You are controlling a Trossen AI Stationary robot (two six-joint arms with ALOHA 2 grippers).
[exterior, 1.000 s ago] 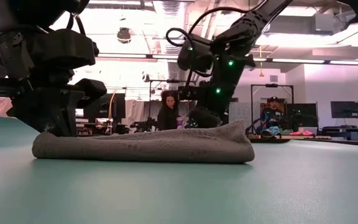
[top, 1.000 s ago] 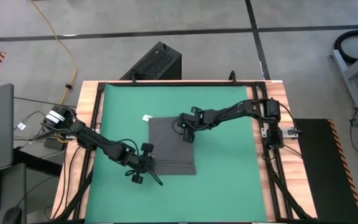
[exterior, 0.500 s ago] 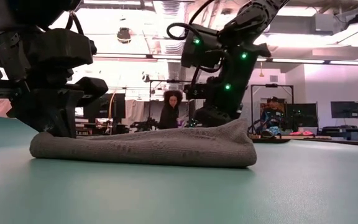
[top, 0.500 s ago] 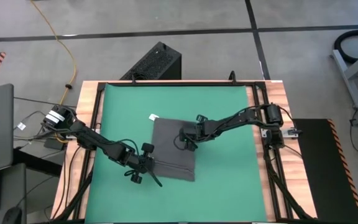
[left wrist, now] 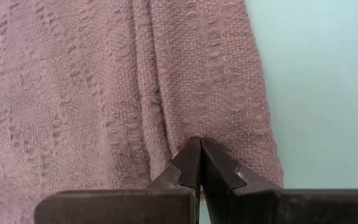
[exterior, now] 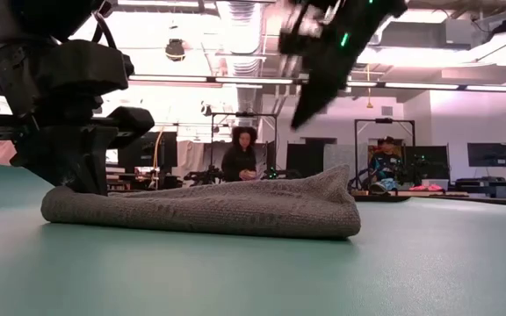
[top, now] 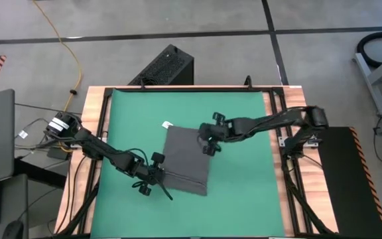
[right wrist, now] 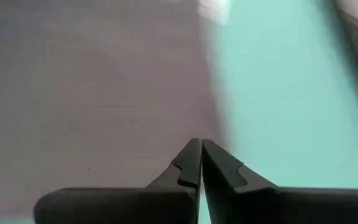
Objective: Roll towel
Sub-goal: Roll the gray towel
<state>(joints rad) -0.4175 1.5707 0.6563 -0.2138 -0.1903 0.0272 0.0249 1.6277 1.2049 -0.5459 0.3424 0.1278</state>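
Note:
The dark grey towel [top: 186,159] lies flat on the green mat [top: 244,186], its small white tag [top: 167,124] at the far left corner. In the low view the towel [exterior: 200,206] is a low flat mound. My left gripper [top: 163,179] is shut and down on the towel's near left corner. My right gripper [top: 203,138] is shut and hangs in the air above the towel's far right corner, clear of it in the low view [exterior: 310,105]. In the right wrist view [right wrist: 200,143] it hovers over the towel's far edge. My left gripper rests its shut fingertips [left wrist: 191,155] on the towel's top, on a lengthwise crease [left wrist: 160,118] near the near left corner, coming down at a slant from the table's left. Whether any cloth is caught between the fingers, I cannot tell. The towel lies on the mat.
The wooden table frame [top: 98,133] borders the mat on all sides. A black box [top: 168,66] stands on the floor beyond the far edge. People sit in the room behind the table [exterior: 240,158]. Bare mat lies right of the towel.
My right gripper has gone toward the table's right edge and risen off the towel. The towel's far part, with the tag, has slid toward the right, so the towel has turned a little. Its near left corner has stayed under my left gripper.

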